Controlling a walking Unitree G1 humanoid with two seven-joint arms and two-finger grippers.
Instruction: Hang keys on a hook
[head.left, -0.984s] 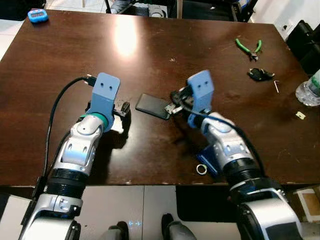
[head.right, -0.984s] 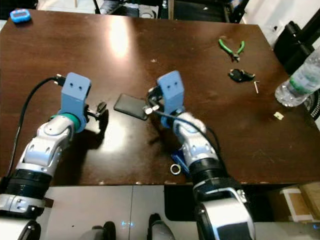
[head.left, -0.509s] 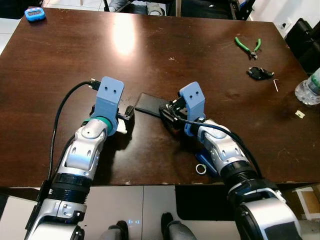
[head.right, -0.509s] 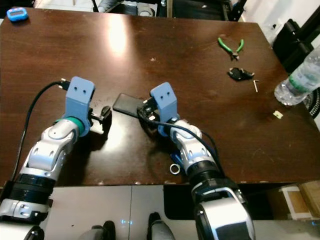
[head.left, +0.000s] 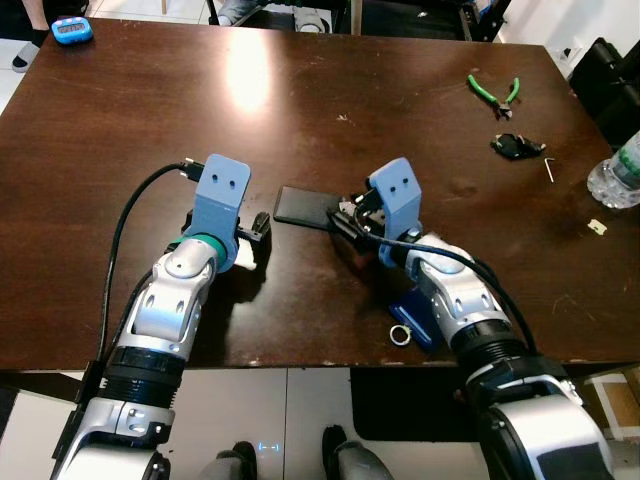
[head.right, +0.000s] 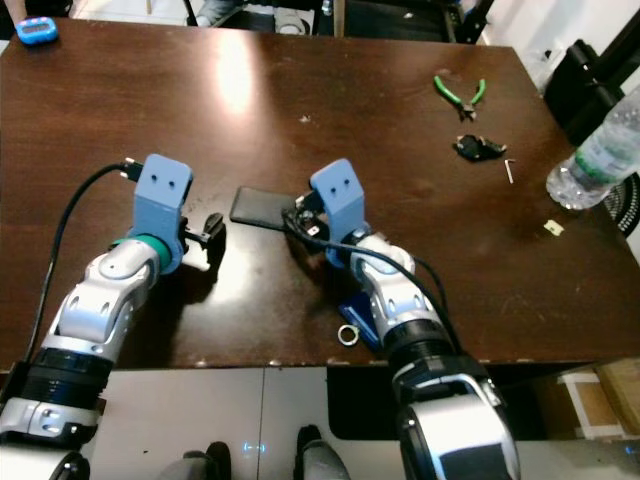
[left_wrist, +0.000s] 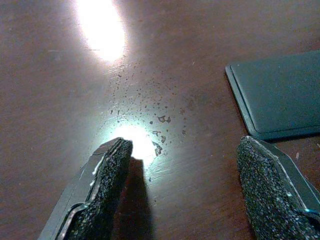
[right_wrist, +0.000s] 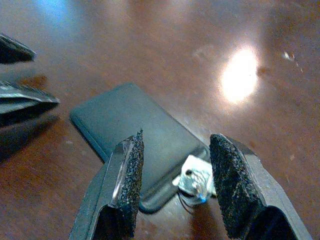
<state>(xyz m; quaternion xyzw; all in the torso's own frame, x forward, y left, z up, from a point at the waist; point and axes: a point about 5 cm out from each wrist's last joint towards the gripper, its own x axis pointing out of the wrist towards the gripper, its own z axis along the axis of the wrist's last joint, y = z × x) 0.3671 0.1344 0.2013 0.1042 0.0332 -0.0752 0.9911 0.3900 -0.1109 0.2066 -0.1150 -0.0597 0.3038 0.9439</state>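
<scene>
Centre of frame: my right gripper (right_wrist: 172, 187) spread over keys (right_wrist: 196, 181), beside dark phone (right_wrist: 135, 130) on table (head.left: 300, 100). Left gripper (left_wrist: 190, 190) spread, idle nearby. Step: reaching keys. Next: lower, pinch.

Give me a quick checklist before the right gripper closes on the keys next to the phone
1. Right gripper open: ok, fingers spread wide.
2. Keys between the right fingers: ok, small silver bunch lies in the gap, nearer one finger.
3. Keys clear of the black phone: not ok, they lie right at its corner, so a finger may catch the phone.
4. Left gripper out of the way: ok, open over bare table, beside the phone's other end.
5. Hook to hang on: cannot tell where it is.
6. Key ring near the table edge: untouched.
</scene>
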